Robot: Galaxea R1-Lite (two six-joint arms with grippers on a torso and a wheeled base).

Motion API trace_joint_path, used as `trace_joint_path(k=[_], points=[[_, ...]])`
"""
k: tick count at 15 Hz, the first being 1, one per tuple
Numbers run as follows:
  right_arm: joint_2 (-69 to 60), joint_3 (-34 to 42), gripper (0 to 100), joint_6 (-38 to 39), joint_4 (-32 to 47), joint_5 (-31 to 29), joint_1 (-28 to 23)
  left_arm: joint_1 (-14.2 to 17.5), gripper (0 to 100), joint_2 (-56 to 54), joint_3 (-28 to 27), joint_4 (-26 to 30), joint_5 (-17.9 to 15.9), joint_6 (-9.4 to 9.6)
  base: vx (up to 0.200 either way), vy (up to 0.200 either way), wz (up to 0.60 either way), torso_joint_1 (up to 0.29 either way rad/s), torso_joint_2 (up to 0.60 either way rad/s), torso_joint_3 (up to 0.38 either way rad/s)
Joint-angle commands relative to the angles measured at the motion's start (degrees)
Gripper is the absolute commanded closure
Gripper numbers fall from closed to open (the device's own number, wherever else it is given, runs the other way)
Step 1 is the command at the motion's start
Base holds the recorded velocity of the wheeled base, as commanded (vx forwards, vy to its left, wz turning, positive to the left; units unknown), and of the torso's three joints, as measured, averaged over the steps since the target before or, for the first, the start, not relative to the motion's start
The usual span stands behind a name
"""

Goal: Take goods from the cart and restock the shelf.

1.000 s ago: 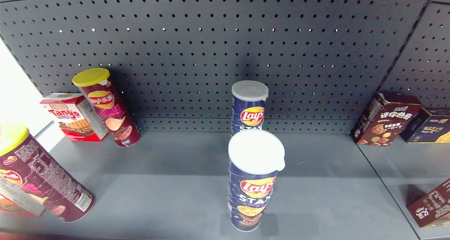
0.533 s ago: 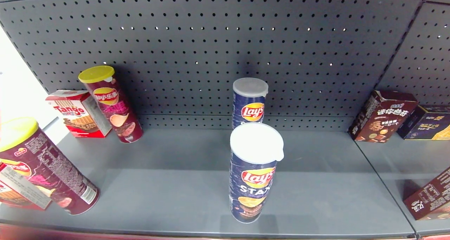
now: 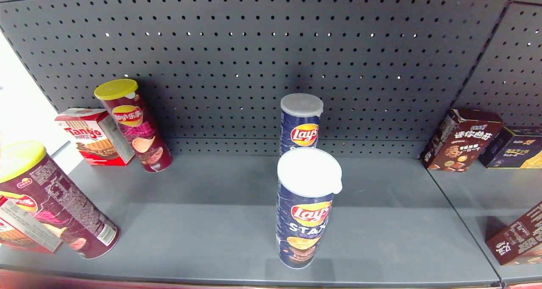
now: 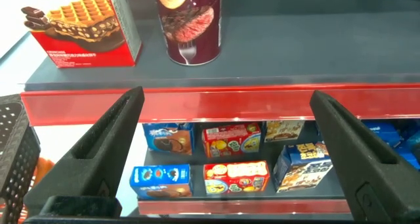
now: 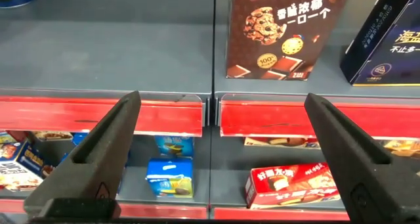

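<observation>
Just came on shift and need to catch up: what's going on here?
A two-armed robot is restocking a snack shelf. At this moment neither arm holds anything: the left gripper and right gripper are both open and empty, facing the shelf's red front edge. On the shelf, the front blue can stands upright before the back blue can, with maroon cans and boxes to the sides.
</observation>
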State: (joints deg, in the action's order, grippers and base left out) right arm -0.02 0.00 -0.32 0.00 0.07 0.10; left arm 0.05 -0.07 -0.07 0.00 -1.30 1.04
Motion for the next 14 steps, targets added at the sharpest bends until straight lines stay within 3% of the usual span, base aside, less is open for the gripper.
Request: trace_joint_path(k=[1, 14], points=[[0.02, 0.0, 0, -0.03, 0.0, 0.01, -0.01, 0.04, 0, 0.07, -0.01, 0.0, -0.01, -0.07, 0.0, 0.0, 0.0, 0.0, 0.0, 0.0], [0.02, 0.0, 0, -0.12, 0.0, 0.28, -0.01, 0.04, 0, 0.07, -0.01, 0.0, -0.01, -0.07, 0.0, 0.0, 0.0, 0.0, 0.0, 0.0]])
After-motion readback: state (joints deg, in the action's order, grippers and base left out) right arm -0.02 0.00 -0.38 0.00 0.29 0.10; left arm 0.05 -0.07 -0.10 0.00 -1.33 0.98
